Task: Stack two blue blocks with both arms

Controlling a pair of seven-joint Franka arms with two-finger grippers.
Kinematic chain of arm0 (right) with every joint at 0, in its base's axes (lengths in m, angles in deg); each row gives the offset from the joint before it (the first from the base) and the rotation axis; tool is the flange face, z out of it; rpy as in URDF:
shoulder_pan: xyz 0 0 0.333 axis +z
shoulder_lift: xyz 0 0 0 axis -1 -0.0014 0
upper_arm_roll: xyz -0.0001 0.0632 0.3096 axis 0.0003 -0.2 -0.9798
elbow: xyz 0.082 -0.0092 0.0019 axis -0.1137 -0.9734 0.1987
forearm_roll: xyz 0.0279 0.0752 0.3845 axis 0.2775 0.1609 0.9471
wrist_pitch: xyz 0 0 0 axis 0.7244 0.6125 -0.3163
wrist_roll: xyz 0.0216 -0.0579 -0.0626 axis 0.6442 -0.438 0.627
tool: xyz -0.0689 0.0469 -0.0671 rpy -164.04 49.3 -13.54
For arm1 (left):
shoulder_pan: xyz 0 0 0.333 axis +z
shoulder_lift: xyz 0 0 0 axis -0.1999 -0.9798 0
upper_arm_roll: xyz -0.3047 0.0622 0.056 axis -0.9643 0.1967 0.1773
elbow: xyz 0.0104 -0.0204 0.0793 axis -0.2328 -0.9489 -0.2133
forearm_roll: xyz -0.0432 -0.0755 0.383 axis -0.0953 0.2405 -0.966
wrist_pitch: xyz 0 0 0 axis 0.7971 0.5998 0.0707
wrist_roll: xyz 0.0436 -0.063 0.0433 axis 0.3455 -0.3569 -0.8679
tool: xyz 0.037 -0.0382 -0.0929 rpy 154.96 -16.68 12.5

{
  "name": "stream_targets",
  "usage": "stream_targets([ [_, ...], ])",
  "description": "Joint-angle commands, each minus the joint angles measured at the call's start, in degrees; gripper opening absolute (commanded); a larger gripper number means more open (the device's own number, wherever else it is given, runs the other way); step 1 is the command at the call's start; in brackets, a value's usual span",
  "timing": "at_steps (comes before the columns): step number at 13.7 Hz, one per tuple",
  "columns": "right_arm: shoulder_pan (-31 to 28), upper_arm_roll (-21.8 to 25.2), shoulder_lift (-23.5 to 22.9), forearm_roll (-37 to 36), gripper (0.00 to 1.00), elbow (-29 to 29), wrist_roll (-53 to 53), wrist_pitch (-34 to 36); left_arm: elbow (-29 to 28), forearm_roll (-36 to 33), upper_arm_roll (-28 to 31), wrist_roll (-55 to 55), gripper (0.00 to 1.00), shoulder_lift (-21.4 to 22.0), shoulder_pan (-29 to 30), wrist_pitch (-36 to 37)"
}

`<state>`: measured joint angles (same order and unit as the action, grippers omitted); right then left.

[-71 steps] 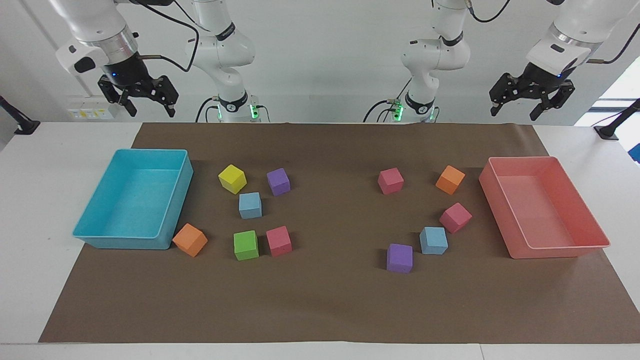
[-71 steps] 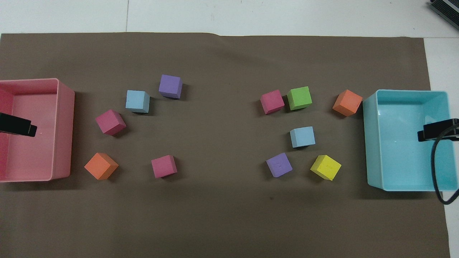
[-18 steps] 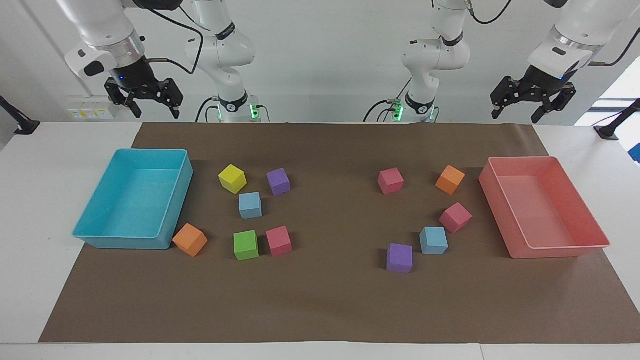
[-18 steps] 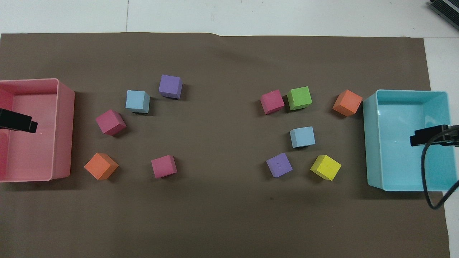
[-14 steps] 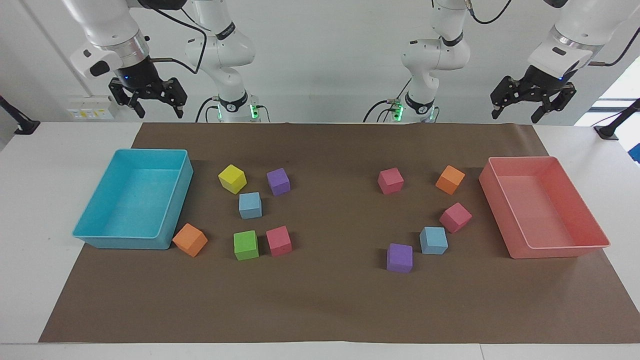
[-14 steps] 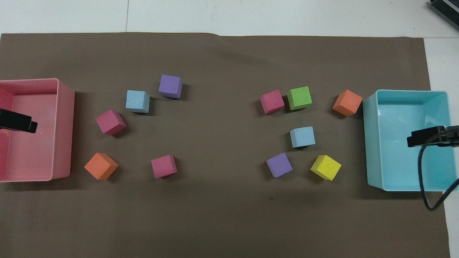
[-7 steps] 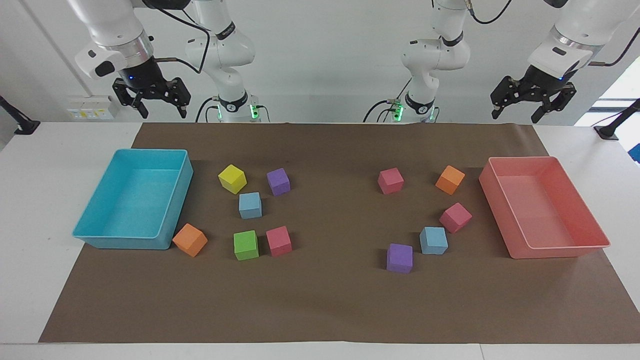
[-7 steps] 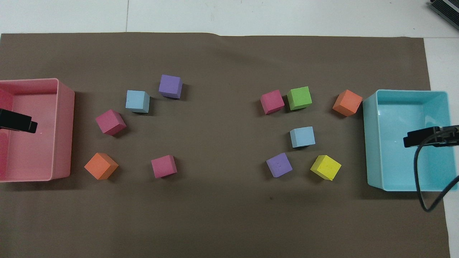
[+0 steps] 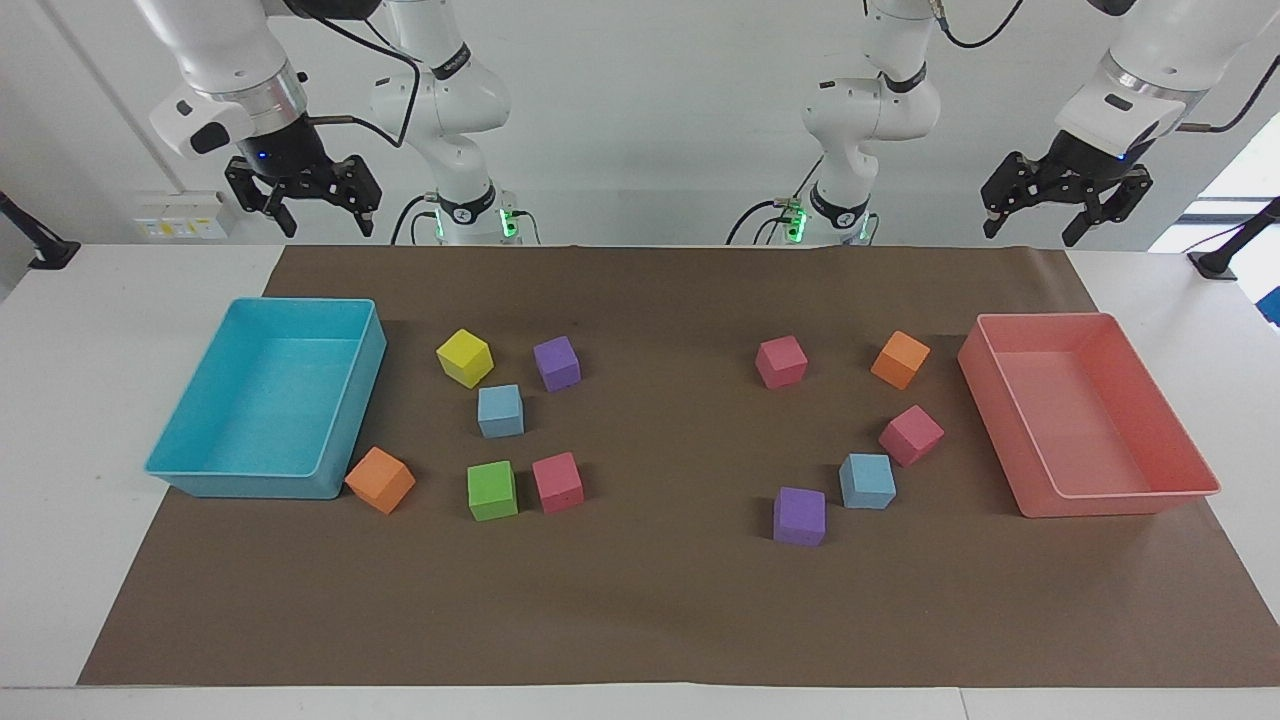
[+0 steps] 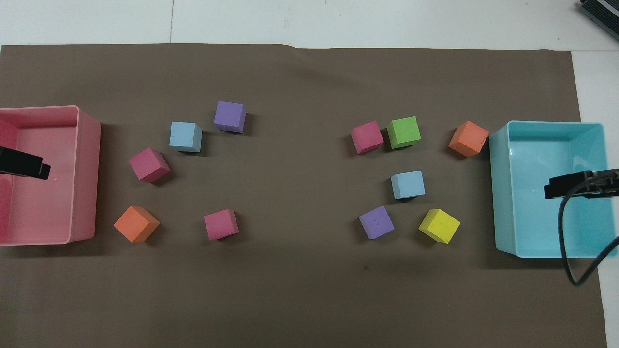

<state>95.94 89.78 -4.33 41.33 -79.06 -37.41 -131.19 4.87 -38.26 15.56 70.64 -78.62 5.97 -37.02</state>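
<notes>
The right end effector hangs high over the turquoise bin with its fingers spread and nothing between them. The left end effector is likewise spread and empty, high over the pink bin. Toward the right arm's end of the worktop lies the nearer blue block, farther from the robots than the yellow cube and the purple cube, apart from both. The farther blue block rests toward the left arm's end, close beside a pink cube and a second purple cube. Both blocks look like matte foam: probably light, slightly yielding and grippy, calling for a modest squeeze. Being cubes, they have no long axis; each sits flat, nearly square to the worktop's edges. A top-down pinch across two opposite side faces seems best, chosen to clear the neighbours.
</notes>
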Motion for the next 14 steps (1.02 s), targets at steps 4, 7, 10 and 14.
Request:
stream_targets([
  [4,1.79,-0.23,-1.57,-1.22,1.00,-2.87,-3.11,-5.78,-1.79,0.34,-0.41,-0.29,1.00,1.56,0.55,-0.39],
  [7,4.17,-0.23,-3.69,-0.95,1.00,-5.77,-3.29,-11.48,-1.87,0.34,-0.41,-0.20,1.00,1.56,0.72,-0.39],
  [10,5.84,-0.23,-6.49,-0.86,1.00,-6.57,-5.13,-14.05,-1.87,0.34,-0.41,-0.20,1.00,1.56,0.72,-0.39],
  [14,7.85,-0.23,-9.84,-0.78,1.00,-11.83,-6.89,-22.81,-1.87,0.34,-0.41,-0.20,1.00,1.64,0.64,-0.39],
])
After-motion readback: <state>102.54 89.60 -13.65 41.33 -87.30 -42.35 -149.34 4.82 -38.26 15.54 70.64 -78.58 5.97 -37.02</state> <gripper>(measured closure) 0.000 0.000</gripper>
